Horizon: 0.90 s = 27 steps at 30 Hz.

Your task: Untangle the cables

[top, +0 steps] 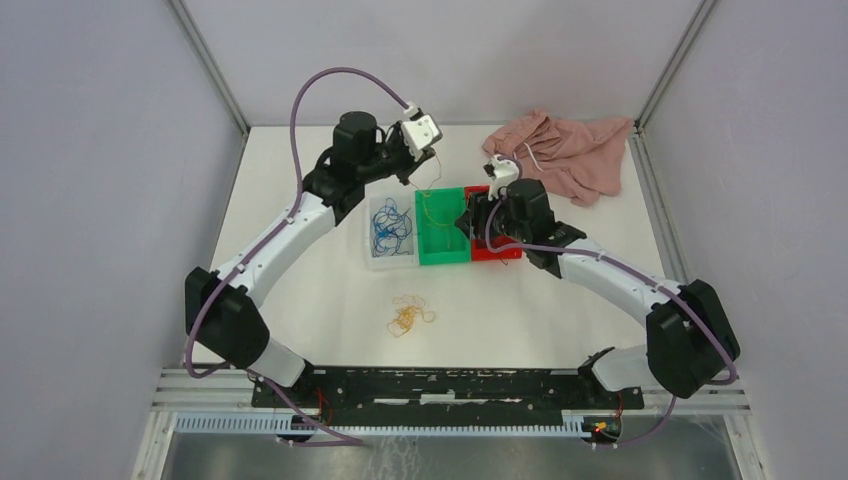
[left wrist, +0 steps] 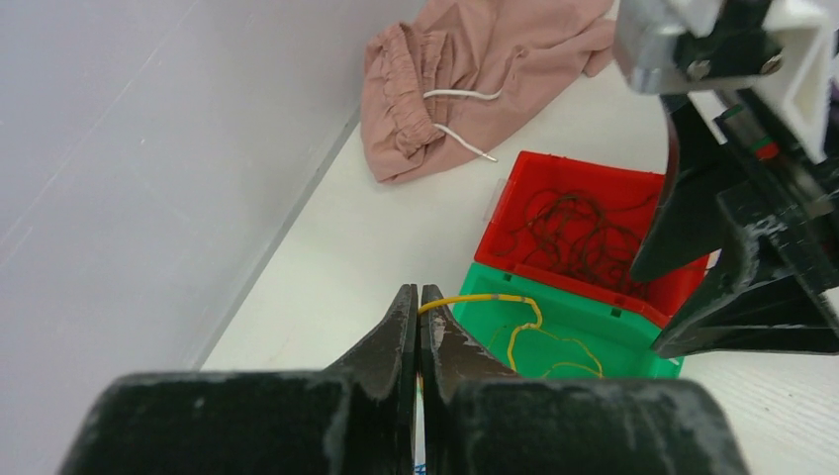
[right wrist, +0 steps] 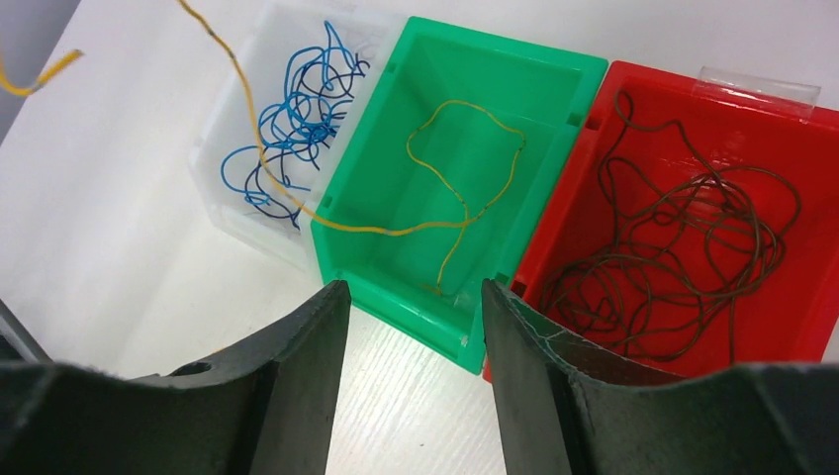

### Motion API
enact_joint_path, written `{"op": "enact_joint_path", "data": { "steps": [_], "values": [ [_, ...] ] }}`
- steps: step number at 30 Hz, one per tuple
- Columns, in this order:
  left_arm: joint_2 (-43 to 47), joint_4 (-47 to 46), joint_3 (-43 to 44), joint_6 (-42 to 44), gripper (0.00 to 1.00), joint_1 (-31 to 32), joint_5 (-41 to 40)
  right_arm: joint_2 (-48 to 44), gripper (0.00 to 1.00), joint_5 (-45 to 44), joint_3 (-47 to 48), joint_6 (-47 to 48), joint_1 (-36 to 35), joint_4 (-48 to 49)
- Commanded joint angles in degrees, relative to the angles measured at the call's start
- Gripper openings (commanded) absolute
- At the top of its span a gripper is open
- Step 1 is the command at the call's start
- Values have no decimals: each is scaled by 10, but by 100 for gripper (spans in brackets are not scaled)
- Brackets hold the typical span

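The left hand (left wrist: 419,309) is clenched on a yellow cable (left wrist: 475,297), its pinched end hidden between the fingers. The cable trails into the green bin (right wrist: 554,61). The right hand (right wrist: 414,297) hangs released over the seam between that bin and the red one. In the top view the right arm (top: 600,270) covers most of the red bin (top: 497,253). A yellow clump (top: 410,315) lies lower centre on the desk (top: 300,310).

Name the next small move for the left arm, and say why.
Probably shift the left gripper over the green bin and open. It is shut on the yellow cable, whose far end lies in that bin while its middle passes over the clear bin.
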State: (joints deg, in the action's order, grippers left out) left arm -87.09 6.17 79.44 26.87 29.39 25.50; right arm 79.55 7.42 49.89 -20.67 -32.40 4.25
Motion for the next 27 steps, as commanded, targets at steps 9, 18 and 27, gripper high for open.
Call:
{"op": "enact_joint_path", "data": {
  "steps": [9, 18, 27],
  "values": [
    [-127, 59, 80, 42, 3, 16, -87, -67, 53, 0, -36, -80, 44, 65],
    [-195, 91, 117, 31, 3, 36, -96, -104, 51, -6, -66, -109, 85, 83],
    [-230, 87, 93, 41, 3, 72, -133, -118, 48, -7, -84, -125, 99, 102]
  ]
}}
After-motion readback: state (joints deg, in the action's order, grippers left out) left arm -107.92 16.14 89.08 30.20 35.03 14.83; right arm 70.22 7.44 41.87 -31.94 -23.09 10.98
